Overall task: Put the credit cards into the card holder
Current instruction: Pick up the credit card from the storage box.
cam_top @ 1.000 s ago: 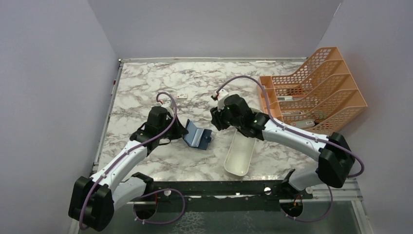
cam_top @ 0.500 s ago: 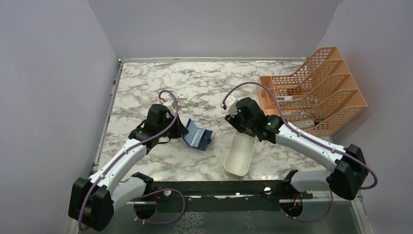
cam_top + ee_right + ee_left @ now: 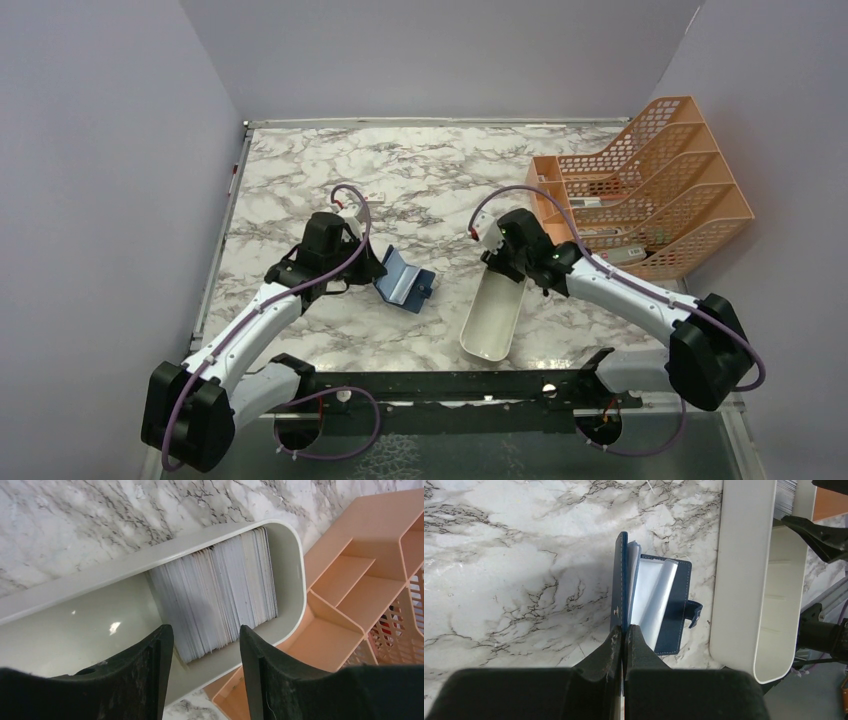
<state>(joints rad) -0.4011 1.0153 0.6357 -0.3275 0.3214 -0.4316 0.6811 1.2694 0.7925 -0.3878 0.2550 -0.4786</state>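
Left of white tray [image 3: 488, 330] on worktop [image 3: 300, 170], card holder [image 3: 659, 605] sits open, one cover upright, left claw [image 3: 625, 630] clamped on that cover's edge. Credit cards [image 3: 220, 585] stacked on edge at tray's far end. Right claw [image 3: 206, 645] poised above them, fingers apart, empty. No card lifted yet; judging by this, all insertion remains.

The card holder [image 3: 405, 282] lies left of the tray [image 3: 484, 342], credit cards [image 3: 220, 592] in its far end.
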